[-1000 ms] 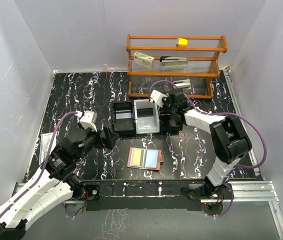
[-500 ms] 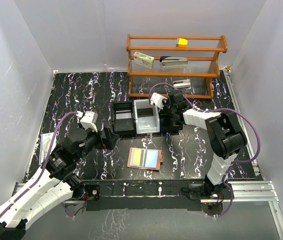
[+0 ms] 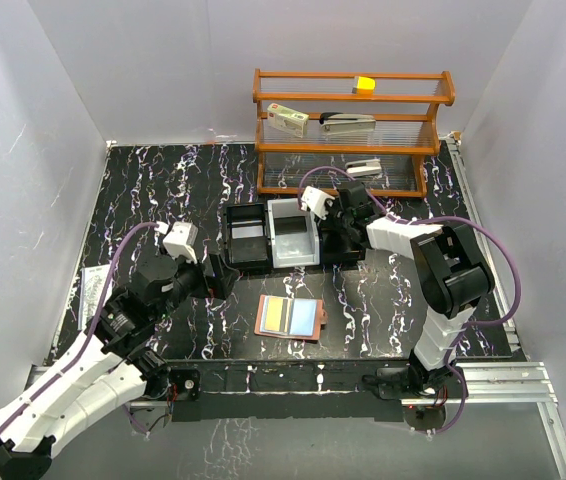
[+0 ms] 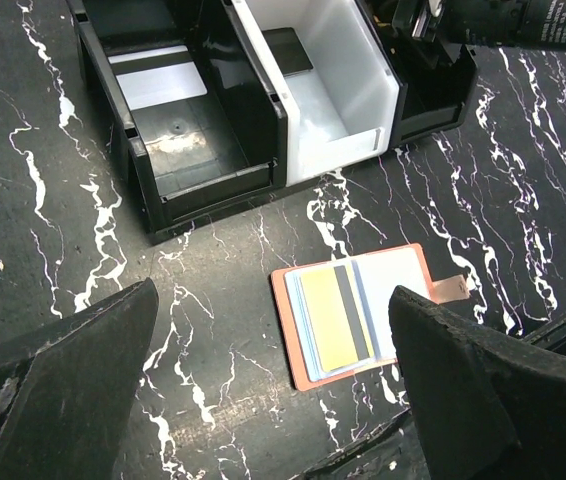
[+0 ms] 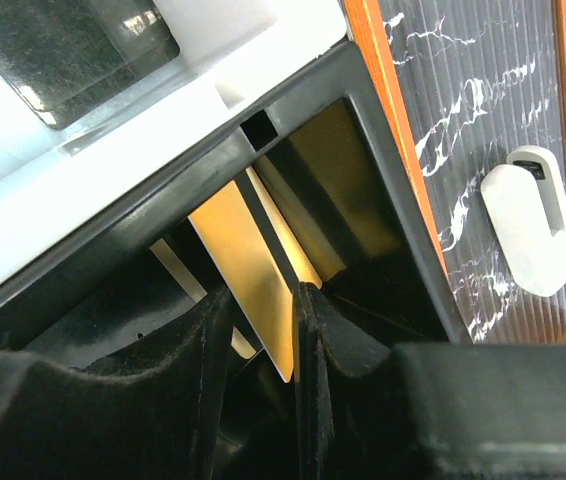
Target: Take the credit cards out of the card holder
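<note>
Right gripper (image 5: 263,305), slightly parted, straddles a yellow card (image 5: 238,260); left gripper (image 4: 273,385) gapes wide, empty. Cards (image 4: 331,318) in the wallet (image 4: 415,266) should handle light, stiff, slick: pinch an exposed edge.

Lab test cell: white enclosure walls (image 3: 163,60)

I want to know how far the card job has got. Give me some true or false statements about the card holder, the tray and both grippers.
The card holder lies open on the table. True.
The left gripper is shut on the card holder. False: it is open and apart from it, holding nothing.
A yellow card stands between the fingers of the right gripper, inside the black tray. True.
The card holder is empty. False: a yellow striped card lies in it.
The wooden rack stands in front of the tray. False: it stands behind it, at the far edge.
</note>
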You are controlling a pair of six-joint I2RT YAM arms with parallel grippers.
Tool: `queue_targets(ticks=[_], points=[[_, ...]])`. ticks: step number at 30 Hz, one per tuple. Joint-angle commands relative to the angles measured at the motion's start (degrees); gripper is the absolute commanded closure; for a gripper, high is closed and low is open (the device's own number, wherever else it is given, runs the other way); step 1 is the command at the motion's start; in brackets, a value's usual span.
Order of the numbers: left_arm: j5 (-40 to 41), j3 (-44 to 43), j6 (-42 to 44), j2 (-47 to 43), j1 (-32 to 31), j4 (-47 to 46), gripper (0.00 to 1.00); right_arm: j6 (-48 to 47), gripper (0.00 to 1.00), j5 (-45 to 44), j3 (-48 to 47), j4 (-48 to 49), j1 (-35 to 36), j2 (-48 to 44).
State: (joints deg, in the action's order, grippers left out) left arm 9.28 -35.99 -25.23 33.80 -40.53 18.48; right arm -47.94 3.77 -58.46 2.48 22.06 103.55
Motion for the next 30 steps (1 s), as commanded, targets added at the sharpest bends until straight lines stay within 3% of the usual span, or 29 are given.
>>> queue_targets(ticks=[1,8,30], points=[[-1.4,-2.3,-0.3,0.6,0.3,1.4,0.01,0.6,0.71,1.2,-0.9,1.3,-0.4,-1.6],[-3.0,-1.8,-1.3,0.9,0.3,1.5,0.01,0.6,0.63,0.9,-0.9,0.1,-0.7,-1.8],[-5.6,-1.6,-2.4,3.5,0.2,0.6,0.01,6.7,0.57,-1.7,-5.7,-1.5,-1.0,-2.1]])
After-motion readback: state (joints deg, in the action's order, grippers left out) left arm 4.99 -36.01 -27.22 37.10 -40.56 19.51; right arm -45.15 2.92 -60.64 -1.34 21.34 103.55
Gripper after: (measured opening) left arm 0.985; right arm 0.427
